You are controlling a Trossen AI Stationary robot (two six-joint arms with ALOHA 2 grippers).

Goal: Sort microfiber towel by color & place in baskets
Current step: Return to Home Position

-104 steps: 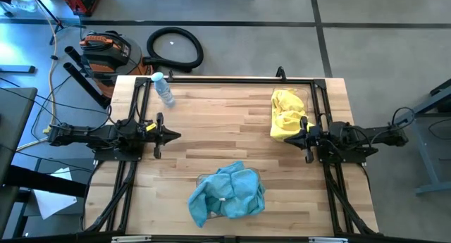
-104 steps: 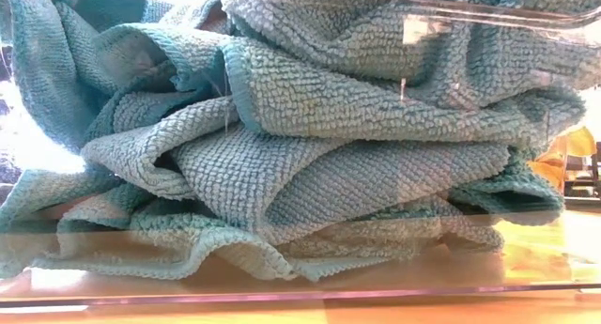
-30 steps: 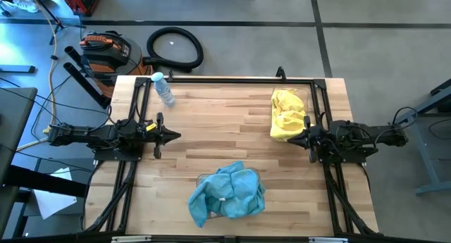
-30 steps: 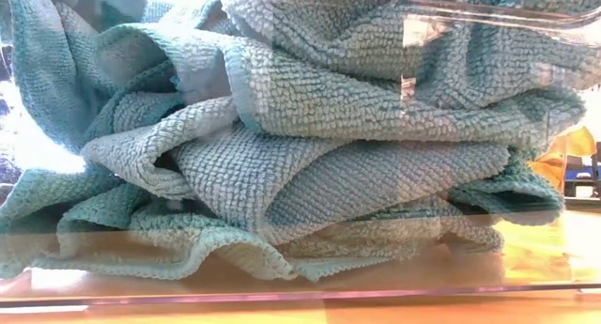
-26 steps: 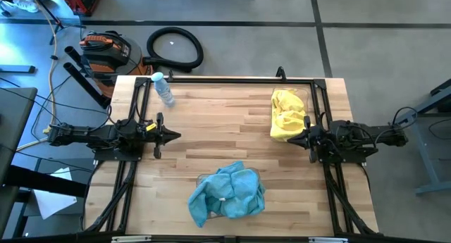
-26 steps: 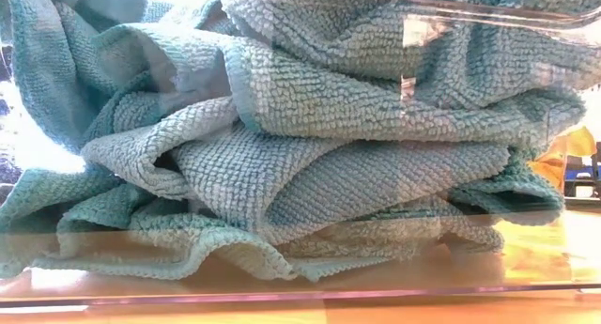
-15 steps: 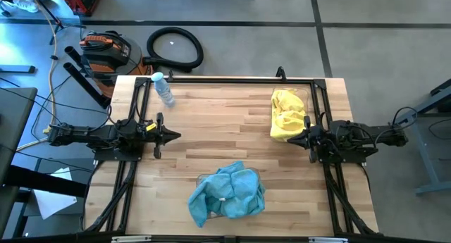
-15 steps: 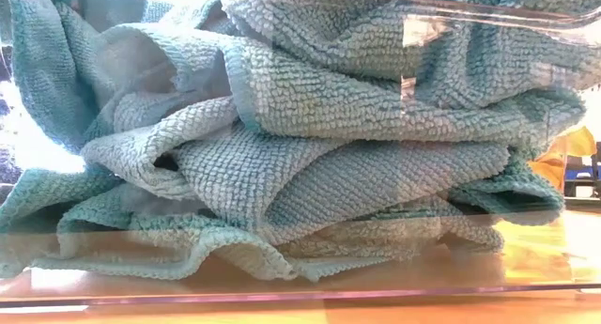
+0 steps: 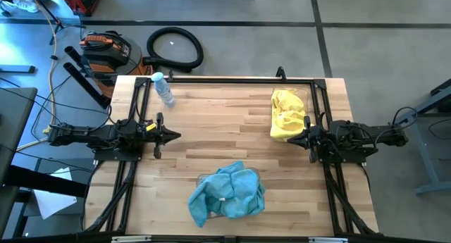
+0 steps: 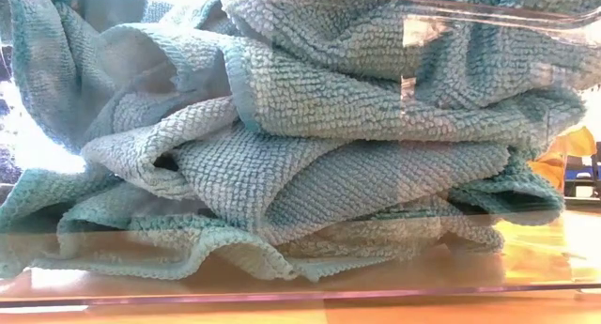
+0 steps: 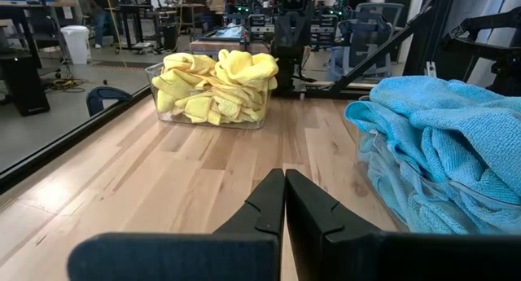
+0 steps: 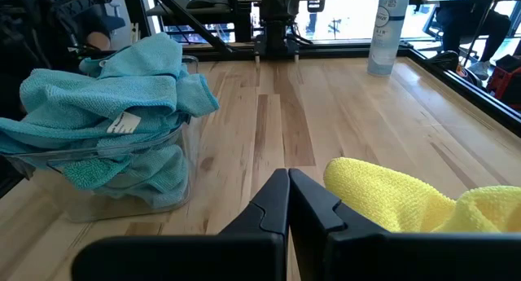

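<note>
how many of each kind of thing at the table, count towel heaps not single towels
yellow towel heap: 1
blue towel heap: 1
clear bins: 2
water bottle: 1
left gripper and right gripper, shut, at the table's sides: 2
total: 7

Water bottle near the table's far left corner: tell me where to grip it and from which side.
Best grip the water bottle around its mid-body, coming in level from the middle of the table: it stands upright and round, with the rail close behind. The left gripper looks nearer.
</note>
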